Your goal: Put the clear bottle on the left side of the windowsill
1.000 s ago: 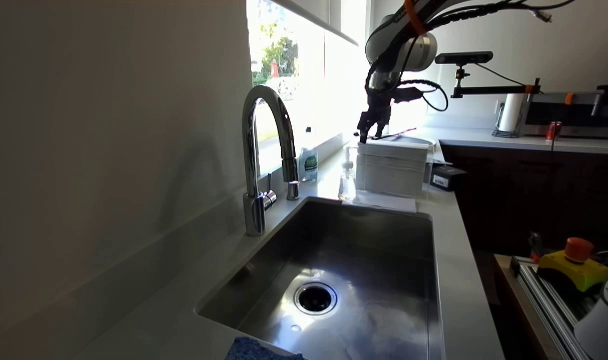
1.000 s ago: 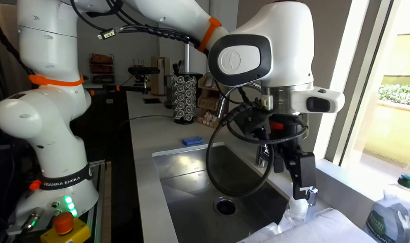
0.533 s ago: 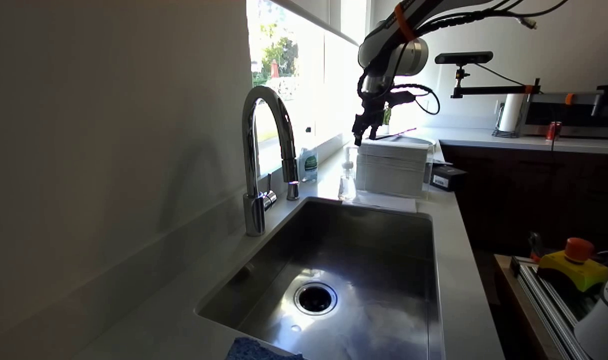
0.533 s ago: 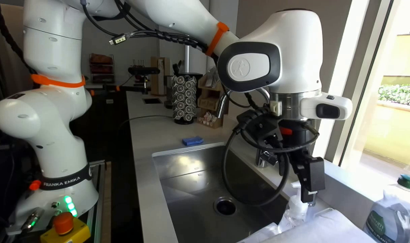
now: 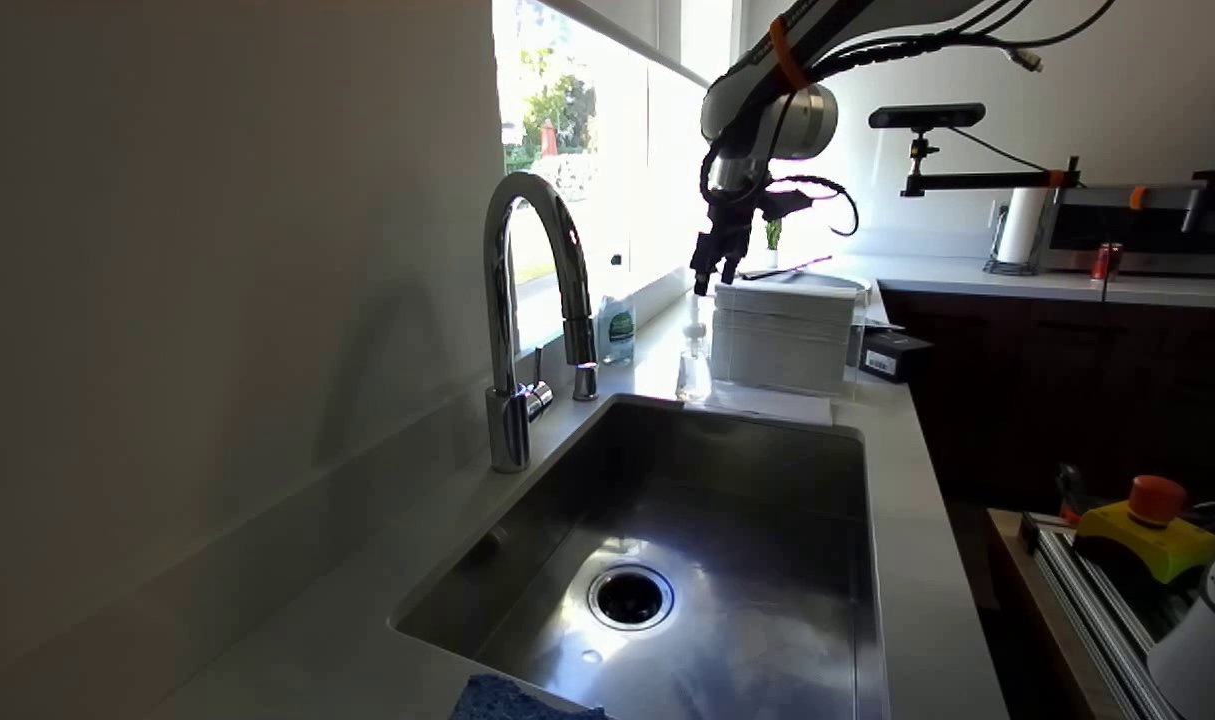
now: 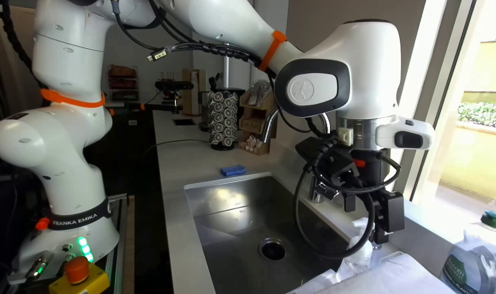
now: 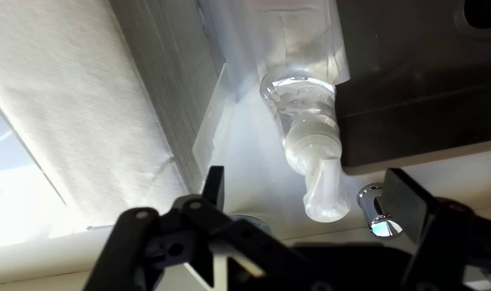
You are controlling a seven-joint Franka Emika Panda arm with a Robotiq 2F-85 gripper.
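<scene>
The clear bottle, with a whitish pump top, stands upright on the counter at the sink's corner. It shows in both exterior views (image 5: pixel 694 374) (image 6: pixel 355 261) and in the wrist view (image 7: pixel 300 101). My gripper shows in both exterior views (image 5: pixel 715 285) (image 6: pixel 365 223). In the wrist view my gripper (image 7: pixel 306 186) is open, its fingers wide apart. The pump's spout lies between them in the picture, with no finger touching it. The fingertips are above the bottle. A cable loop partly covers the bottle in an exterior view. The windowsill (image 6: pixel 429 223) runs along the window.
A white paper stack (image 5: pixel 782 340) in a clear holder stands beside the bottle. A dish soap bottle (image 6: pixel 472 261) with a green cap stands by the sill. The sink (image 6: pixel 231 241), a tall faucet (image 5: pixel 500 300) and a small chrome fitting (image 7: pixel 376 208) are close by.
The arm and open gripper have moved toward the window and slightly down, passing from over the paper stack to over the pump bottle. The bottle has not moved.
</scene>
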